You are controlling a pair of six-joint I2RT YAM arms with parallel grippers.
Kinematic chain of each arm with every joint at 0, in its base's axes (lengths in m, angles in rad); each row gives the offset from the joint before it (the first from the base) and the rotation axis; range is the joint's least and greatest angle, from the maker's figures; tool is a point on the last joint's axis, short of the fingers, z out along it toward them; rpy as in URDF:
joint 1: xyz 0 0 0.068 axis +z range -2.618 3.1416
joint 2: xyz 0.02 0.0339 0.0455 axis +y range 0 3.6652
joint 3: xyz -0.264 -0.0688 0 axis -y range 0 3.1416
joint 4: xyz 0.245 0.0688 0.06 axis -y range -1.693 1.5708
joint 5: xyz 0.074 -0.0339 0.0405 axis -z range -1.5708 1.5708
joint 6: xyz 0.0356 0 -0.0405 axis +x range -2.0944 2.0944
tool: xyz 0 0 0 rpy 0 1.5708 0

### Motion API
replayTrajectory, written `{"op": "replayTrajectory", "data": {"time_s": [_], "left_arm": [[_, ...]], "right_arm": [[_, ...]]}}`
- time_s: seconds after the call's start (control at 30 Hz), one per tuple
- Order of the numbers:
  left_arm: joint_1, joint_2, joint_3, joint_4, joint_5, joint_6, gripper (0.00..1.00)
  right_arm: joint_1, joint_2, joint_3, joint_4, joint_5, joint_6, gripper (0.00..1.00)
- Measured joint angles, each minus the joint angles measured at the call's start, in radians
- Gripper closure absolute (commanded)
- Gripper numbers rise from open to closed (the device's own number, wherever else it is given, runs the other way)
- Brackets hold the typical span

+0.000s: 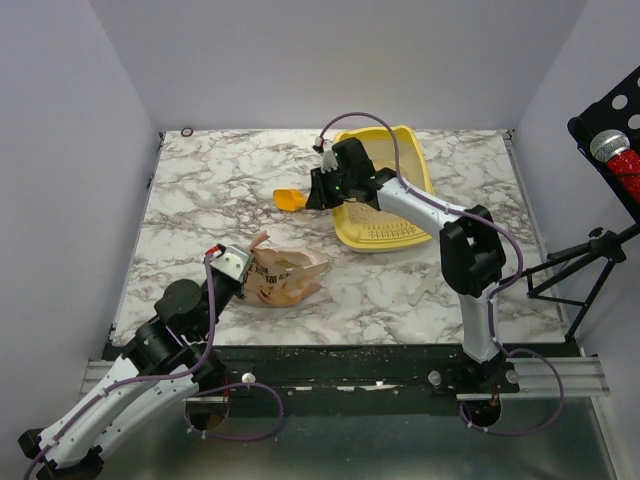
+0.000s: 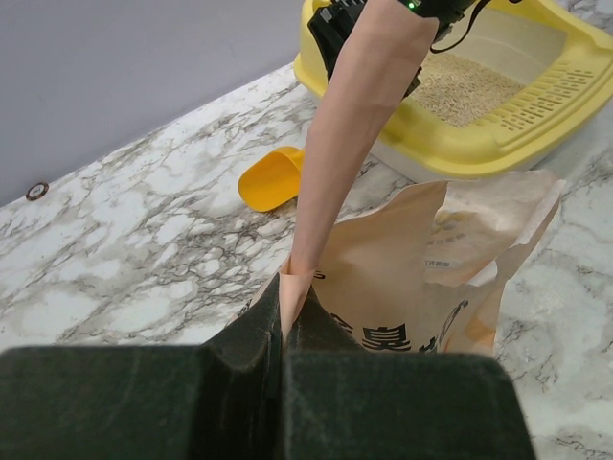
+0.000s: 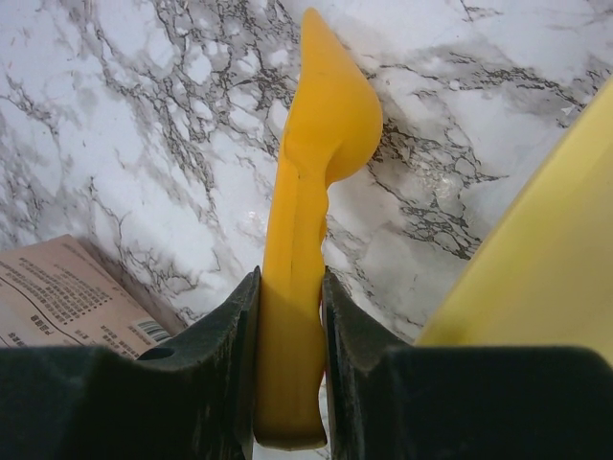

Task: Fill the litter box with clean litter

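The yellow litter box stands at the back right of the marble table, with beige clean litter on its floor. Left of the box, my right gripper is opening around the handle of the orange scoop, whose bowl points left just over the tabletop. The pinkish-tan bag lies on its side at the front centre, mouth toward the box. My left gripper is shut on a pinched-up strip of the bag's edge, which rises in front of the camera.
A small dark ring lies at the back left corner. Grey walls close the table on three sides. A black stand with a red microphone reaches in from the right. The right arm spans the box's middle.
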Motion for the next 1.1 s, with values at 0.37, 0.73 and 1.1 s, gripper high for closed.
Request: {"op": "replayTrajectory", "data": {"time_s": [0.37, 0.73, 1.1], "left_arm": [[0.0, 0.01, 0.0, 0.008, 0.002, 0.0, 1.0], [0.0, 0.012, 0.0, 0.009, 0.003, 0.0, 1.0], [0.0, 0.006, 0.0, 0.007, 0.014, 0.0, 1.0]], "right_arm": [[0.002, 0.028, 0.0, -0.005, 0.003, 0.01, 0.48], [0.009, -0.056, -0.031, -0.033, 0.047, 0.01, 0.45], [0.009, -0.665, -0.394, -0.053, 0.233, 0.021, 0.43]]}}
